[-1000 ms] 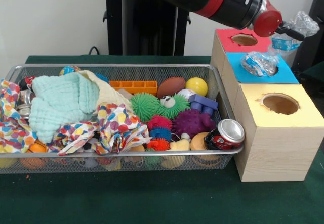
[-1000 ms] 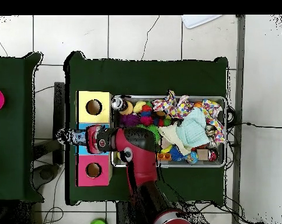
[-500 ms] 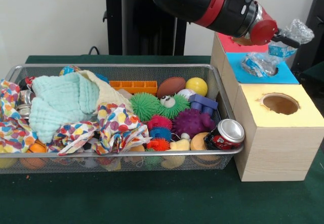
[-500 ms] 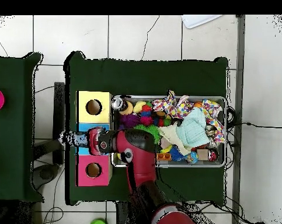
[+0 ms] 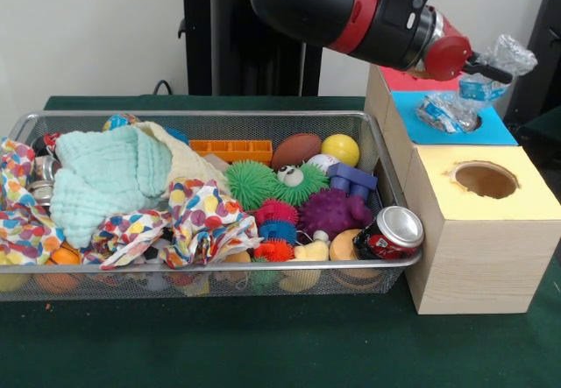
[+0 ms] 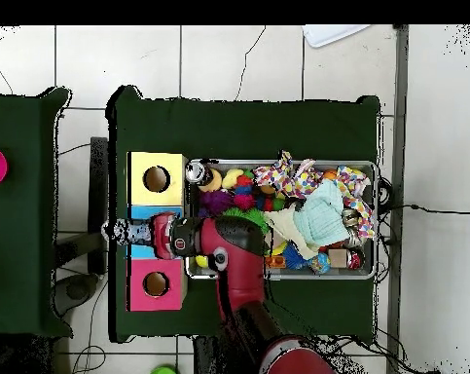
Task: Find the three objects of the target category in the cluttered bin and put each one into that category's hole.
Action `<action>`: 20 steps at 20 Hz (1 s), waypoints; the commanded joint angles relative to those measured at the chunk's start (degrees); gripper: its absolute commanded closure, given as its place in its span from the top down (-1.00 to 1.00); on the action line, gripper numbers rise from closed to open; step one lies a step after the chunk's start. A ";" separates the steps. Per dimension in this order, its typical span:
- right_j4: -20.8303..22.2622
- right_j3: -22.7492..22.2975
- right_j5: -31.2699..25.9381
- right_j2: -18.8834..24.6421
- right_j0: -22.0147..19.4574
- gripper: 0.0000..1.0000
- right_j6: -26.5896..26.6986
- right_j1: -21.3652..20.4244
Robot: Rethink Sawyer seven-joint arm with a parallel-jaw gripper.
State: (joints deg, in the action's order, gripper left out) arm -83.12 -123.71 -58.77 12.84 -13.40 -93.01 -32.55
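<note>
Crumpled plastic bottle (image 5: 501, 66) in hand (image 5: 487, 66)

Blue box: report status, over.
Gripper shut on crumpled plastic bottle, above the boxes. Another bottle plugs the blue box hole. Soda can waits in bin.

We see a thick arm (image 5: 351, 7) of rounded black segments joined by a red band, a black collar with a small pale marking, a glossy red wrist cap, then dark fingers (image 5: 487, 70)
</note>
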 commanded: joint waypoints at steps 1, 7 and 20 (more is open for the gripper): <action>0.43 0.53 4.82 -0.39 -2.99 -1.00 19.79 7.68; 0.55 0.30 5.44 -0.50 -3.73 -1.00 22.94 8.32; -3.06 2.27 4.52 -0.02 -3.23 -1.00 28.25 11.79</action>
State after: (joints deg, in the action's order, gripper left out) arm -83.12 -122.55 -62.44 13.00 -15.95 -85.94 -28.66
